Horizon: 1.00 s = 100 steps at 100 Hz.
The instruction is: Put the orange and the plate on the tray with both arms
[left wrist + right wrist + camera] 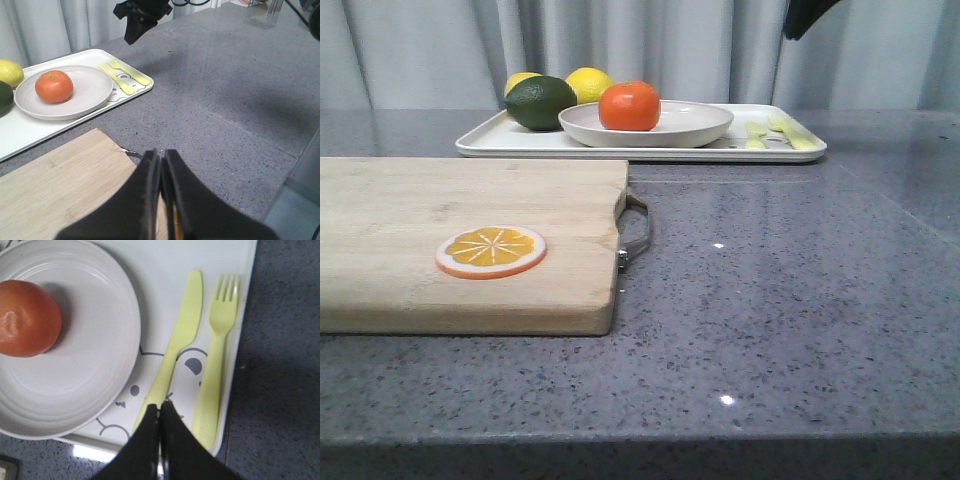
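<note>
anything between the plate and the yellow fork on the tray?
Yes: the yellow knife lies on the tray between the plate and the fork, clearest in the right wrist view.

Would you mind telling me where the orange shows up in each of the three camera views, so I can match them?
Front view: the orange sits on the plate, far centre, on the tray.
Left wrist view: the orange is at upper left, on the plate's left part.
Right wrist view: the orange is at the left edge, partly cut off.
Shared landmark: the yellow-green knife beside the plate.
</note>
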{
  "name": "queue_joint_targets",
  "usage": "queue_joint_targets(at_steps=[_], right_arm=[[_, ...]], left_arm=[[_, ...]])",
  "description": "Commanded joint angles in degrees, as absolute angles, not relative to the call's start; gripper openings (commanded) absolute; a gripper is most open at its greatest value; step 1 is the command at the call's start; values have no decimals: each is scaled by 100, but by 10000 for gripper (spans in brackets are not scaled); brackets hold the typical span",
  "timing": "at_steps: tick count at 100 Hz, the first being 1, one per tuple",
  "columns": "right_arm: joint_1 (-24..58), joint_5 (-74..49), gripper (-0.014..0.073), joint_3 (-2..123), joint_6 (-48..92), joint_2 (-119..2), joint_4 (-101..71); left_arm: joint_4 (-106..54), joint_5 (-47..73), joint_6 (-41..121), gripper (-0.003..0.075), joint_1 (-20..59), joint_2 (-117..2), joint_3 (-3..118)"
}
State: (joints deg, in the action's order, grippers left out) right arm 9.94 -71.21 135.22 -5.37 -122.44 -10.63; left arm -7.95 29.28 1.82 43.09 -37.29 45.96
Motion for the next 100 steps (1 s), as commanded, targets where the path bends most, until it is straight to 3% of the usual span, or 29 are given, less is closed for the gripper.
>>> queue_joint_targets(at_steps=[1, 39, 100], right_arm=[[989, -7008, -68, 13662, -476, -11557, -956], [1268, -6646, -68, 12576, -138, -10188, -919], [1268, -3861, -68, 7246, 125, -6402, -787]], left_arm=[[-830, 2550, 199, -20, 4297, -3726, 4739], [-853, 2543, 199, -20, 4297, -3726, 4739], [-853, 2444, 199, -20, 4297, -3703, 4739]])
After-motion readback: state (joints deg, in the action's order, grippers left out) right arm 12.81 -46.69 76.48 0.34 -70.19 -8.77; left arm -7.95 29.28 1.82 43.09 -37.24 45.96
